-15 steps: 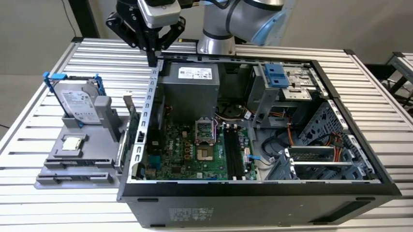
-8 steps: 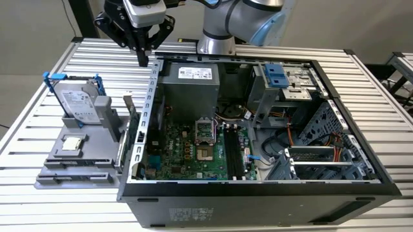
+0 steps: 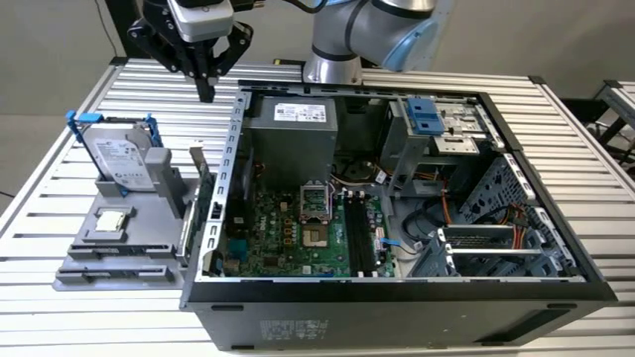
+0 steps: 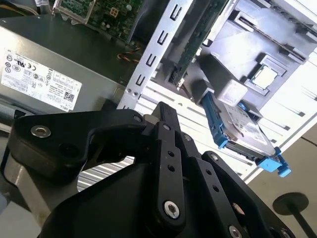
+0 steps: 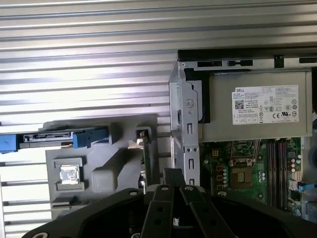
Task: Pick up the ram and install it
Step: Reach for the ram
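The ram [image 3: 201,210] is a thin dark stick standing on edge in the grey holder [image 3: 119,262], at the holder's front. It also appears edge-on in the second wrist view [image 5: 146,159] [image 4: 189,52]. My gripper [image 3: 205,91] hangs above the table behind the holder, at the exterior view's upper left, well above and apart from the ram. Its black fingers [image 5: 173,174] meet at their tips and hold nothing. The motherboard's long black memory slots [image 3: 362,239] lie inside the case [image 3: 397,286].
A grey hard drive with blue brackets [image 3: 124,158] stands upright at the back of the holder. A small silver processor chip [image 3: 111,221] lies in front of it. The case holds a grey power supply [image 3: 293,141], cables and a drive cage [image 3: 496,249]. The table [image 3: 585,160] is ribbed metal.
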You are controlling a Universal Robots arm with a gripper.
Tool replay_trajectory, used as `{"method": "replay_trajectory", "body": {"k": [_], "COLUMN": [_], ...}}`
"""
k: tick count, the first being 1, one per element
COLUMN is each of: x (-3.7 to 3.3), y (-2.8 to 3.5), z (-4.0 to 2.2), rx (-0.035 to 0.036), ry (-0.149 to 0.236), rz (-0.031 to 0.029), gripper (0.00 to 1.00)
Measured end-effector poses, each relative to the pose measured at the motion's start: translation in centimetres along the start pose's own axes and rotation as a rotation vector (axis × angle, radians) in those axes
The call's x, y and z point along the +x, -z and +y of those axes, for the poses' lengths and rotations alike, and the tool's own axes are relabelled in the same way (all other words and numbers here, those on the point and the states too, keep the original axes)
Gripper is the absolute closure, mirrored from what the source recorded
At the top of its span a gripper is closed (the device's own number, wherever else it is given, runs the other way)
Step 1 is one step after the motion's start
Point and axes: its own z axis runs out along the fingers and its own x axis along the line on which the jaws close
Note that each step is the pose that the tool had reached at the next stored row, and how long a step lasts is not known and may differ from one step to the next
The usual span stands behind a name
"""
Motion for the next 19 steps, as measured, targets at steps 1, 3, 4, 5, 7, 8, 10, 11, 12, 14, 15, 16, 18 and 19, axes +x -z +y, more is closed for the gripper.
{"method": "replay_trajectory", "body": {"k": [1, 3, 4, 5, 7, 8, 10, 11, 12, 14, 15, 16, 18, 19], "x": [0.22, 0.68, 0.90, 1.14, 1.58, 1.79, 2.19, 2.40, 2.66, 3.15, 3.42, 3.70, 4.30, 4.58], "y": [0.00, 0.01, 0.02, 0.02, 0.03, 0.03, 0.05, 0.05, 0.06, 0.07, 0.07, 0.08, 0.09, 0.10], "z": [-0.01, -0.05, -0.06, -0.08, -0.11, -0.12, -0.15, -0.17, -0.19, -0.22, -0.24, -0.26, -0.30, -0.32], "rx": [0.0000, 0.0000, 0.0000, 0.0000, -0.0001, -0.0001, -0.0001, -0.0001, -0.0001, -0.0002, -0.0003, -0.0003, -0.0003, -0.0003], "ry": [0.000, 0.000, 0.000, 0.000, 0.001, 0.002, 0.005, 0.006, 0.007, 0.010, 0.012, 0.013, 0.014, 0.014], "rz": [0.0000, -0.0001, 0.0000, 0.0000, 0.0000, 0.0001, 0.0002, 0.0003, 0.0004, 0.0005, 0.0005, 0.0006, 0.0006, 0.0007], "gripper": [1.00, 1.00, 1.00, 1.00, 1.00, 1.00, 1.00, 1.00, 1.00, 1.00, 1.00, 1.00, 1.00, 1.00]}}
